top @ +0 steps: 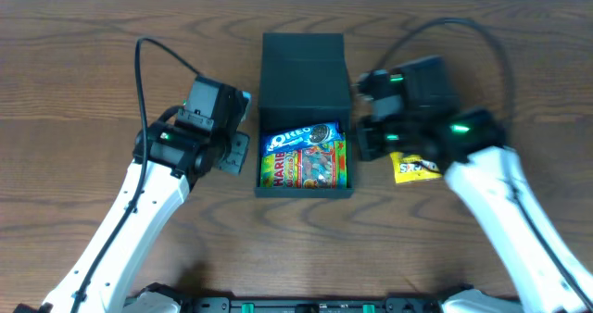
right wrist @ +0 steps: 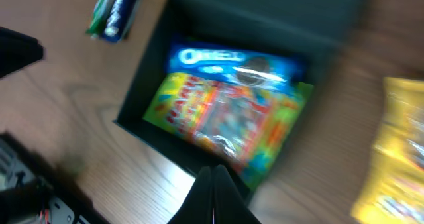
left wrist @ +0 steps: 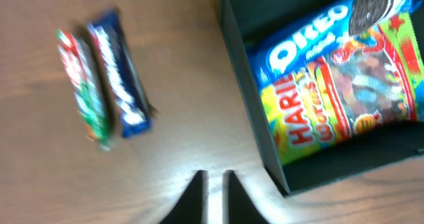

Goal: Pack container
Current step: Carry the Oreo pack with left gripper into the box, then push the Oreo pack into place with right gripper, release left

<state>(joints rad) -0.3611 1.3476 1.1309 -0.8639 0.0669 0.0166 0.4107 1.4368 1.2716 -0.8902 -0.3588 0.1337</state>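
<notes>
The dark teal container [top: 304,189] stands at the table's middle with its flap lid [top: 303,72] open towards the back. Inside lie a blue Oreo packet [top: 301,135] and a Haribo packet [top: 304,165]. They also show in the left wrist view, Oreo [left wrist: 311,38] and Haribo [left wrist: 344,98], and in the right wrist view, Oreo [right wrist: 232,59] and Haribo [right wrist: 225,118]. My left gripper [left wrist: 213,179] hovers over bare table left of the box, its fingers almost together and empty. My right gripper [right wrist: 213,174] is shut and empty, just off the box's right edge.
A green-red bar [left wrist: 83,88] and a blue bar [left wrist: 120,71] lie side by side on the table left of the box; my left arm hides them in the overhead view. A yellow snack packet [top: 414,168] lies right of the box, partly under my right arm.
</notes>
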